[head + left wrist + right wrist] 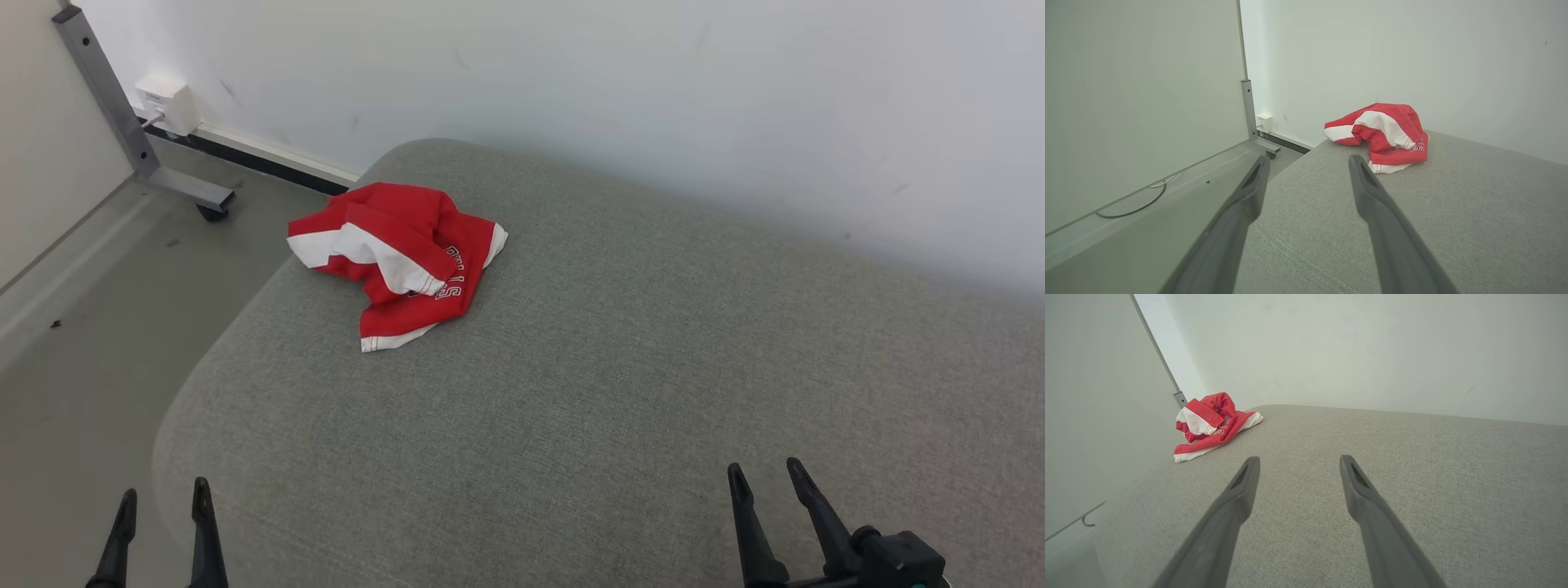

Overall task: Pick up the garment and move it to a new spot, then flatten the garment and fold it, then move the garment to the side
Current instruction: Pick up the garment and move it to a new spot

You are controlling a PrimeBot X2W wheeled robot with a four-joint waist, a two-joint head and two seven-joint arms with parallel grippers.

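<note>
The garment [398,258] is a red piece with white bands and white lettering, lying crumpled near the far left corner of a grey upholstered surface [620,384]. It also appears in the left wrist view [1384,136] and the right wrist view [1210,424]. My left gripper [163,496] is open at the lower left, over the cushion's near left edge, far from the cloth. At the lower right my right gripper [766,478] stands open above the cushion. Both hold nothing, as the left gripper [1308,162] and right gripper [1297,462] show in their own wrist views.
A white wall [653,98] runs behind the cushion. Left of it is grey floor [90,327] with a metal frame leg on a caster [175,188], a white wall box [167,102] and a cable [1133,206].
</note>
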